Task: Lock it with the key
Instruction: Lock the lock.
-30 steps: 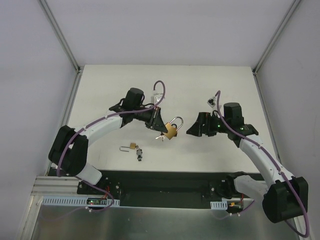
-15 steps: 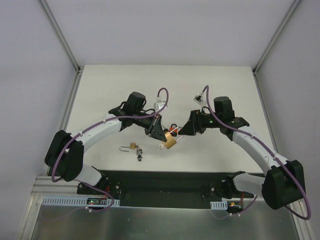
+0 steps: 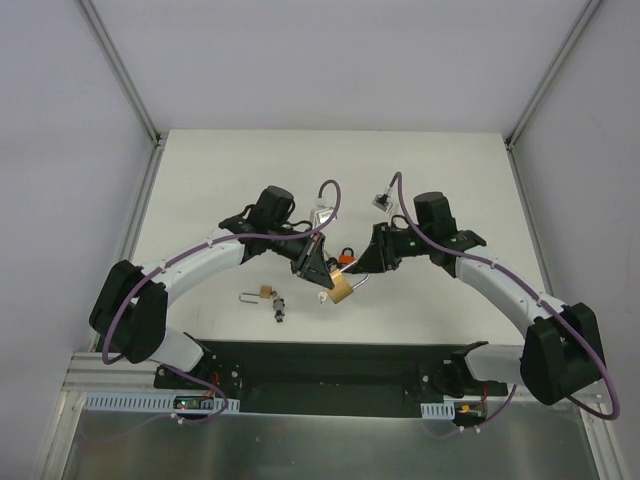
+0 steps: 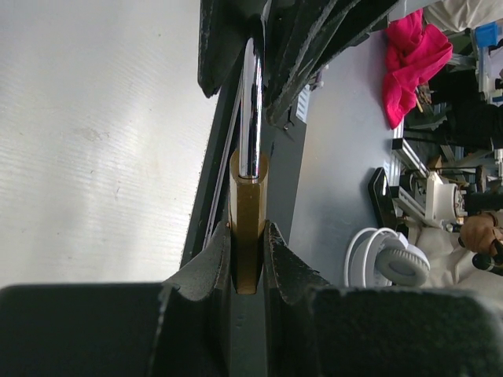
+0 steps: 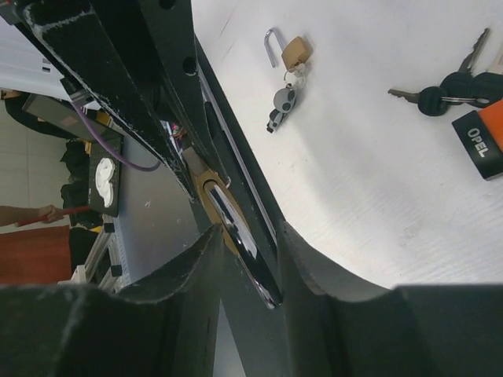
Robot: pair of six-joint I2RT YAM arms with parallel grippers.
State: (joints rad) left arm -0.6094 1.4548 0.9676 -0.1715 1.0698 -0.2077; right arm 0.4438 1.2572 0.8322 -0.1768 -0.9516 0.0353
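Clamping padlock, left pincer, near table edge

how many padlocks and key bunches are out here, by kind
padlocks: 3 (large padlock, small padlock, orange/black padlock)
key bunches: 2 (black-headed keys, grey keys hanging on the small padlock)
total: 5

- "OPEL": white caps on the black part of an orange/black padlock, far rt of rt wrist view; letters run slantwise along the padlock.
- Padlock lies on the white table, just beside a bunch of dark-headed keys.
- Top view: padlock only an orange speck, txt too small to read.
- Small brass padlock: any stamp too small to read.
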